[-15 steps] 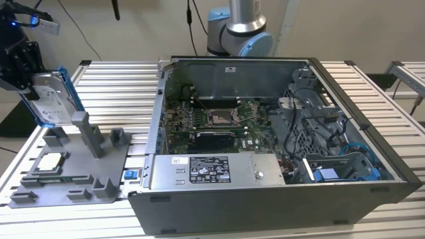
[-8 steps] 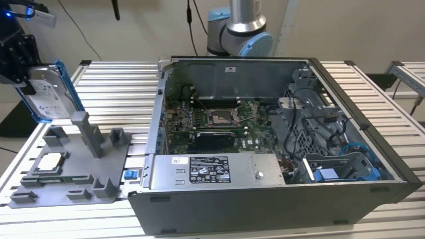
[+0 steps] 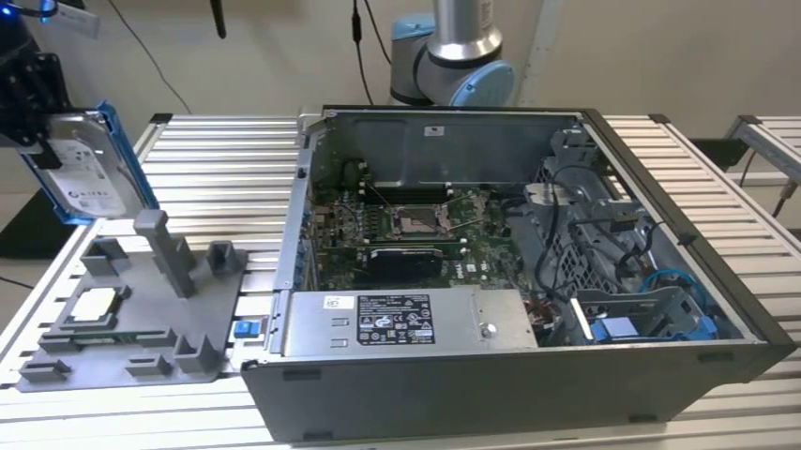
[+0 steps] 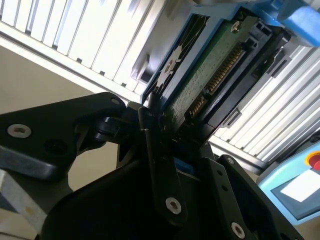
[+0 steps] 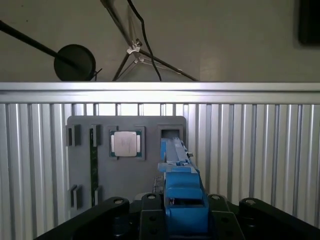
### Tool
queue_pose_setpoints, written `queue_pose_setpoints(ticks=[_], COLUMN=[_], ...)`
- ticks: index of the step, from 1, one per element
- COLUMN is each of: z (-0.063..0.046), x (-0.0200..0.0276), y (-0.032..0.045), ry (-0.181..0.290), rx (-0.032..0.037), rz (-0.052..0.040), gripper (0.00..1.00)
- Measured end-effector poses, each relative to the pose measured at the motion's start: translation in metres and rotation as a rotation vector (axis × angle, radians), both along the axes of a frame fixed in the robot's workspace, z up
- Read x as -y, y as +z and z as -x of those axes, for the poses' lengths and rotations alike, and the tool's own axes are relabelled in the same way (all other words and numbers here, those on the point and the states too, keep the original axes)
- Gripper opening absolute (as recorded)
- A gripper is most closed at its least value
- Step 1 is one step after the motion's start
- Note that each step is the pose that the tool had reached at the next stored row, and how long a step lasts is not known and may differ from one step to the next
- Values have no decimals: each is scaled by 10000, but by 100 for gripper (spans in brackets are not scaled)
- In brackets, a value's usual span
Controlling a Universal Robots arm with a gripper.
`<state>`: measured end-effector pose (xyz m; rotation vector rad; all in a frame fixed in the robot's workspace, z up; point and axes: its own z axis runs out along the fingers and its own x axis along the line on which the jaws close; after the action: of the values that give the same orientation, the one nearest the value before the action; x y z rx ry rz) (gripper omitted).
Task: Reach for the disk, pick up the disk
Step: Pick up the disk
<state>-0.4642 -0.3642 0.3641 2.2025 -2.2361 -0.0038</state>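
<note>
Disk held upright in mid-air at the exterior view's left, clamped between the fingers of the gripper, clear of the grey fixture plate below it on the slatted table. Open computer case well apart, toward the exterior view's right. In the first wrist view, square chip seated in the plate beyond the disk's blue rail.

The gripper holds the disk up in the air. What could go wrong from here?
1. The gripper seems to clamp the disk at one end only, so it might tilt or slip out.
2. The disk hangs above the grey fixture, whose tall post stands near; a low move could knock it.
3. In the second wrist view a finger lies by the bare circuit board; rubbing could scratch it.
</note>
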Motion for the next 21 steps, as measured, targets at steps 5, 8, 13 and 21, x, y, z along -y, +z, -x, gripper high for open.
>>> queue_pose_setpoints(ticks=[5,8,13,21], z=[0,0,0,0], x=[0,0,0,0], y=[96,161,273,473], ry=[1,1,0,0], rx=[-1,0,0,-1], rz=[0,0,0,1], gripper=[0,0,0,0])
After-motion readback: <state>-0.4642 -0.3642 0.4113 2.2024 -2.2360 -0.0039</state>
